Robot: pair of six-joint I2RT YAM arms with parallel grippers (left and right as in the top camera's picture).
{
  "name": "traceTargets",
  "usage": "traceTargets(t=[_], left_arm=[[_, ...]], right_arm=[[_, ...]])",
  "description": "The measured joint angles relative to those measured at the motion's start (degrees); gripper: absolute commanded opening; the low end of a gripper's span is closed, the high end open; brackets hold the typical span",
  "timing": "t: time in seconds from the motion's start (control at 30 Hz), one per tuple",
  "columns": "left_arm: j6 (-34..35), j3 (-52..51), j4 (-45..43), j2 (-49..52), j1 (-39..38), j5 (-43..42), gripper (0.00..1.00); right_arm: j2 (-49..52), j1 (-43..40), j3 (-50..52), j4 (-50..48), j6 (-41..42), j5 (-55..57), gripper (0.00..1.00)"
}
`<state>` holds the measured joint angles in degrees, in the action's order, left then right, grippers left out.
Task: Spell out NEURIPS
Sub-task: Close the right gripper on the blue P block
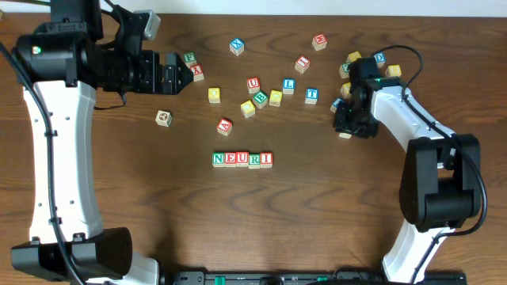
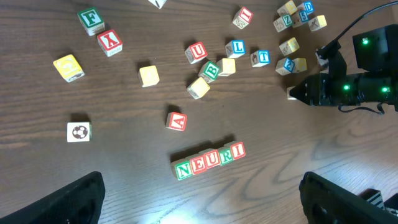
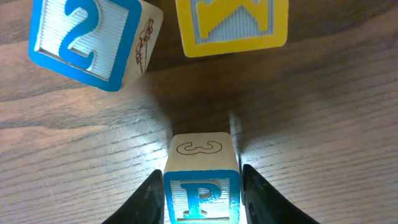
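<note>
Overhead: we see NEURI row [image 1: 242, 159] at mid-tabletop [image 1: 317, 222]. Right pincer [image 1: 346, 127] well apart to its right, at edge of loose cubes [image 1: 288, 85]. Left pincer [image 1: 186, 75] gapes wide, holds nothing.

Left wrist: left fingers [image 2: 74, 199] spread at frame corners, row between and ahead.

Right wrist: P cube [image 3: 202, 194] sits on tabletop between right fingers [image 3: 146, 202]. We see both flush against its sides, gripping it.
</note>
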<state>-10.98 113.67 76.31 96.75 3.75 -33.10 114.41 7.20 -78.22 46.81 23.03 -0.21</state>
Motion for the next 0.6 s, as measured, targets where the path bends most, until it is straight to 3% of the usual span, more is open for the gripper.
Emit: traceTargets(t=[0.6], left_arm=[[0.0, 0.0, 0.0, 0.0, 0.0, 0.0, 0.98]], right_arm=[[0.0, 0.0, 0.0, 0.0, 0.4, 0.0, 0.19]])
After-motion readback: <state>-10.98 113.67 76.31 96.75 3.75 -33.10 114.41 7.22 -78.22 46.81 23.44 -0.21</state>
